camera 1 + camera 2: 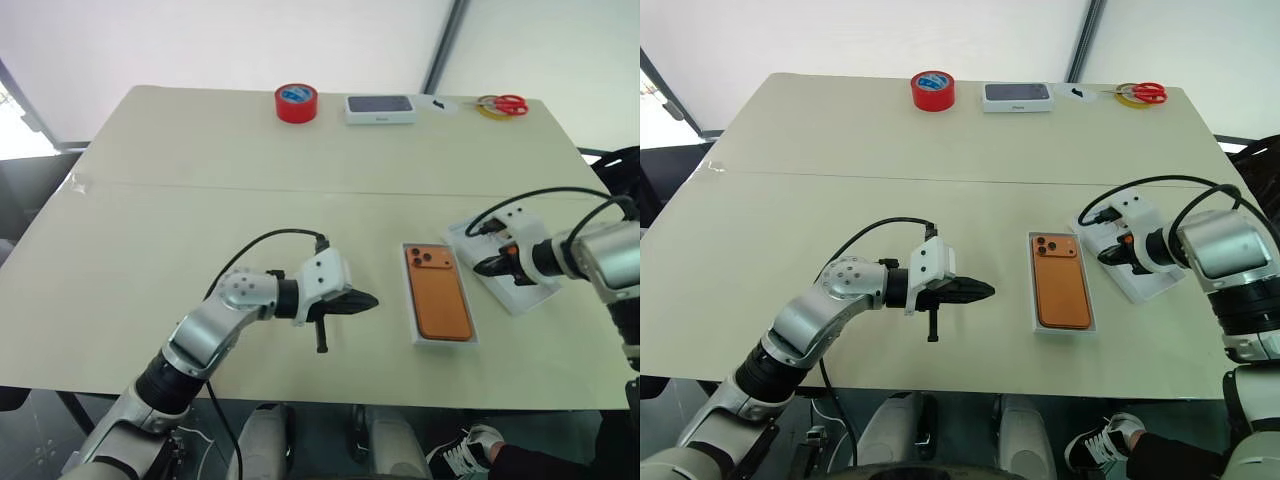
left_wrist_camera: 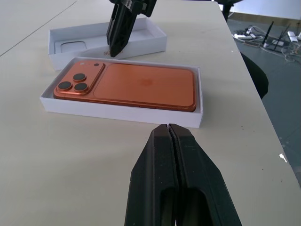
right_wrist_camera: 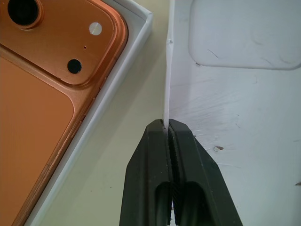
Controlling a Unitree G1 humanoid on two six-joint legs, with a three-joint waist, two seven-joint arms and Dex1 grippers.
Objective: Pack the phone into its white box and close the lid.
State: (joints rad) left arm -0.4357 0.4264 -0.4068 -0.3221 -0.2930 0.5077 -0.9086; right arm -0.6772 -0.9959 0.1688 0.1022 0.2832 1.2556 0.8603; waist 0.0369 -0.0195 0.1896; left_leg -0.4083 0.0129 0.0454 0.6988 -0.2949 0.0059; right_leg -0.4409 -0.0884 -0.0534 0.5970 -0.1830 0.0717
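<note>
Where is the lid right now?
In the head views the lid lies open side up on the table's right side, just right of the white box holding the phone; the right gripper pinches its near wall.

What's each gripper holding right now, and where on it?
Right gripper: shut on the lid, pinching its side wall. Left gripper: shut, holding nothing.

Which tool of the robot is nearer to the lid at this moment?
Right. The right tool is shut on the lid, pinching its side wall. The left tool, shut and empty, hangs over the table on the far side of the phone.
</note>
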